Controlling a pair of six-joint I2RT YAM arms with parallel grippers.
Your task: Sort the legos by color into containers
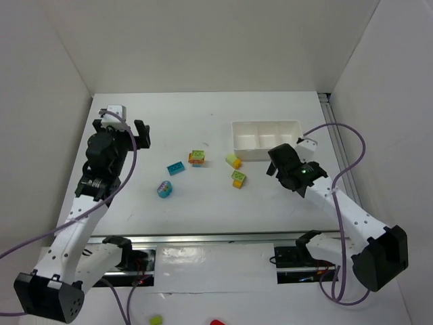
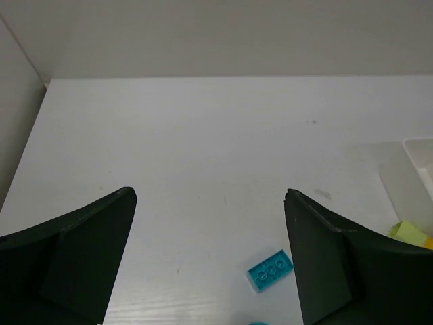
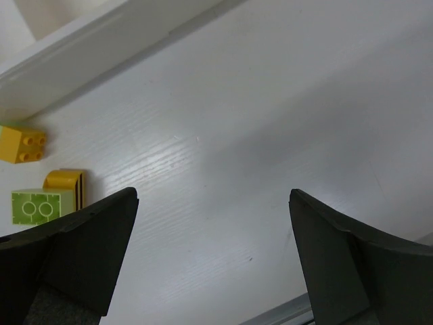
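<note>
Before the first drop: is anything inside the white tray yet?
Nothing shows in the three compartments of the tray; the right gripper covers its near right corner.

Robot lab test cell

A white bench is boxed in by bare white panels beyond the grippers and outside each one. Two arms are bolted at its near edge. Purple cables loop out to the right of the right gripper and trail behind the left gripper. A metal rail with exposed wiring runs behind both. Toy legos lie between the grippers, with a white tray just beyond the right one.
</note>
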